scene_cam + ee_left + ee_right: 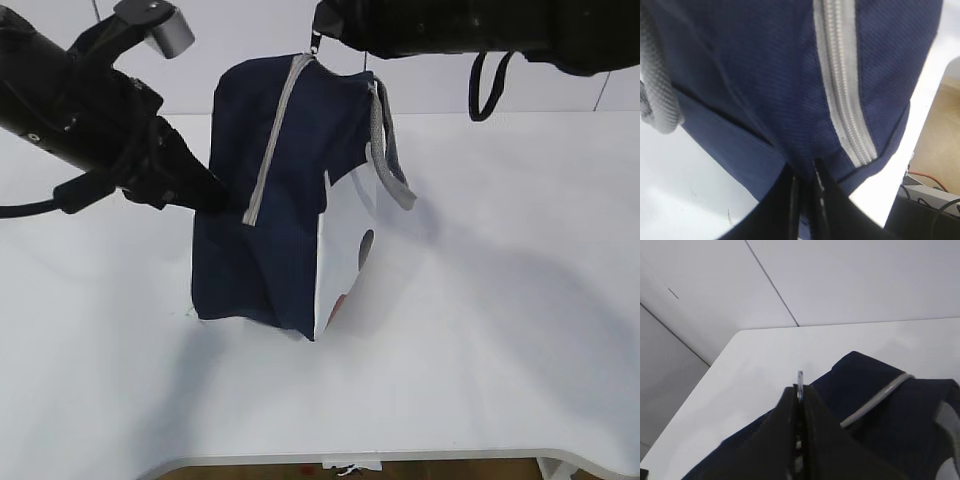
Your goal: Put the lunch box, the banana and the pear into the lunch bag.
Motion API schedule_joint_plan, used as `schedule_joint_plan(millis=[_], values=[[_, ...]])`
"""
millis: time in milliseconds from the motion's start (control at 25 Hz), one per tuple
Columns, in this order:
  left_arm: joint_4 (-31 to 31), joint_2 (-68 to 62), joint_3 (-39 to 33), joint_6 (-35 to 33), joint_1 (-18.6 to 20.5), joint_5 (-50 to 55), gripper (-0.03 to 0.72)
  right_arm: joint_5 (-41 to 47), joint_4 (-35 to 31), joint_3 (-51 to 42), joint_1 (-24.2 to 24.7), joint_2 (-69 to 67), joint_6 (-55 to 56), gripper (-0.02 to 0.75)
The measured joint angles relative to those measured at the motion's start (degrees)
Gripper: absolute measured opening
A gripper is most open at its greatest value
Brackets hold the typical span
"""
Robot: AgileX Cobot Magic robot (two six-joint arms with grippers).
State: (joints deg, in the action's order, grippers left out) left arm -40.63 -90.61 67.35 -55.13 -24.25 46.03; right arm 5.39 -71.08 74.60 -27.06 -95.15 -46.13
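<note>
The navy lunch bag (270,220) hangs tilted above the white table, its grey zipper (275,130) closed along the length I can see and its white side panel (345,250) facing right. My left gripper (222,200) is shut on the bag's fabric by the zipper's lower end; in the left wrist view the gripper (807,172) pinches navy cloth beside the zipper (842,100). My right gripper (318,38) is shut on the ring pull (800,377) at the bag's top corner. The lunch box, the banana and the pear are out of view.
A grey webbing handle (390,160) droops over the bag's right side. A black cable loop (490,85) hangs from the right arm. The white table (500,330) spreads around the bag, with its front edge (400,458) near the bottom.
</note>
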Motion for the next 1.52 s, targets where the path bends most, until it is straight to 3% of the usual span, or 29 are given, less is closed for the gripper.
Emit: schedule_joint_plan(millis=[1520], values=[[2.77, 9.13, -2.42, 0.0, 0.0, 4.22, 0.0, -2.54, -0.83, 2.03, 9.26, -10.92, -2.45, 0.001]])
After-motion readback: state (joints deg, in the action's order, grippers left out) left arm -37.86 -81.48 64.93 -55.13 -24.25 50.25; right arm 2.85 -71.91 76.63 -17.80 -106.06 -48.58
